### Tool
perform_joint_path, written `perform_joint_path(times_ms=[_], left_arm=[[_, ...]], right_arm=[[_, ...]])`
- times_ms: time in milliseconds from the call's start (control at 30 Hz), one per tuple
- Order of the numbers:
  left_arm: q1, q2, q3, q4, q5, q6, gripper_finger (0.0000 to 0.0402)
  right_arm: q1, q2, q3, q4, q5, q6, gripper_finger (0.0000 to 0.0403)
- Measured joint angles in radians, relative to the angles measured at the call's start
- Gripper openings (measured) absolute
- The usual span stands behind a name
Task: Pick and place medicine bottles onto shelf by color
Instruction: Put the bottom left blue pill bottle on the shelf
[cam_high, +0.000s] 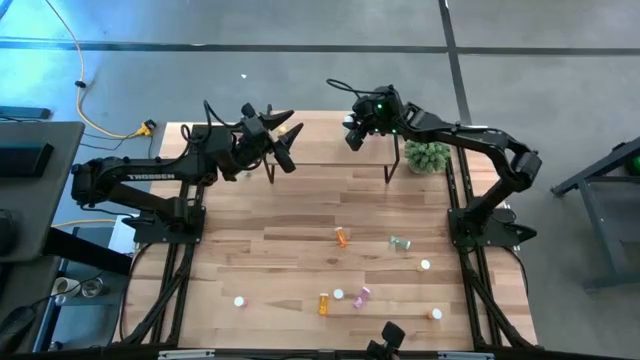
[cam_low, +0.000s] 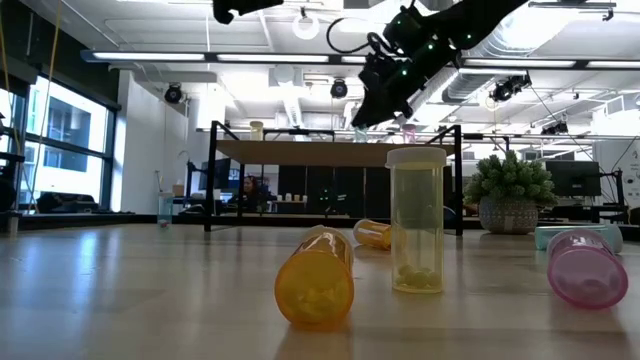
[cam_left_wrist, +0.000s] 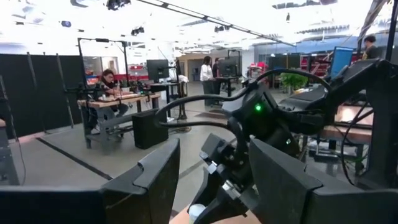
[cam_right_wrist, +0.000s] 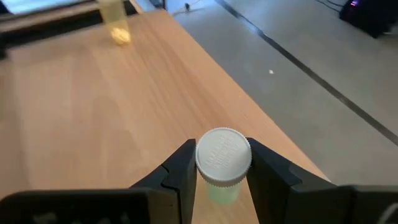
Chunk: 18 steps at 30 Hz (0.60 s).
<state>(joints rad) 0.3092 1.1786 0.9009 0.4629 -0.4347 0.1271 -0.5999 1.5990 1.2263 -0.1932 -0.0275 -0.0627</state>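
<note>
The shelf (cam_high: 320, 145) stands at the table's far middle; in the low view its board (cam_low: 300, 150) sits on black legs. My right gripper (cam_high: 352, 135) is over the shelf, shut on a green bottle with a white cap (cam_right_wrist: 222, 155). A yellow bottle (cam_right_wrist: 115, 22) stands upright on the board near its left end. My left gripper (cam_high: 285, 140) hovers open and empty at the shelf's left end; its fingers also show apart in the left wrist view (cam_left_wrist: 211, 180). Several more bottles lie or stand on the table's near half, among them an orange one (cam_high: 343, 236) and a pink one (cam_high: 361, 296). My right gripper pinches the green bottle between its two fingers, just below the white cap (cam_right_wrist: 214, 186). The fingers come from above, slanting down. The bottle stays upright, cap up, over the shelf board (cam_right_wrist: 93, 112). Whether its base rests on the board, I cannot tell.
A green plant ball (cam_high: 428, 155) stands right of the shelf. Close to the low camera are a lying orange bottle (cam_low: 318, 280), an upright yellow one (cam_low: 417, 220) and a lying pink one (cam_low: 587, 268). Another orange bottle and a green one lie between the shelf and these bottles.
</note>
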Motion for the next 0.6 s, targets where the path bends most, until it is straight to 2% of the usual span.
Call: perform_joint_path(times_ms=[600], left_arm=[[0.000,0.000,0.000,-0.004,0.000,0.000,0.0184]], right_arm=[[0.000,0.005,0.001,-0.049,0.010,0.002,0.0107]])
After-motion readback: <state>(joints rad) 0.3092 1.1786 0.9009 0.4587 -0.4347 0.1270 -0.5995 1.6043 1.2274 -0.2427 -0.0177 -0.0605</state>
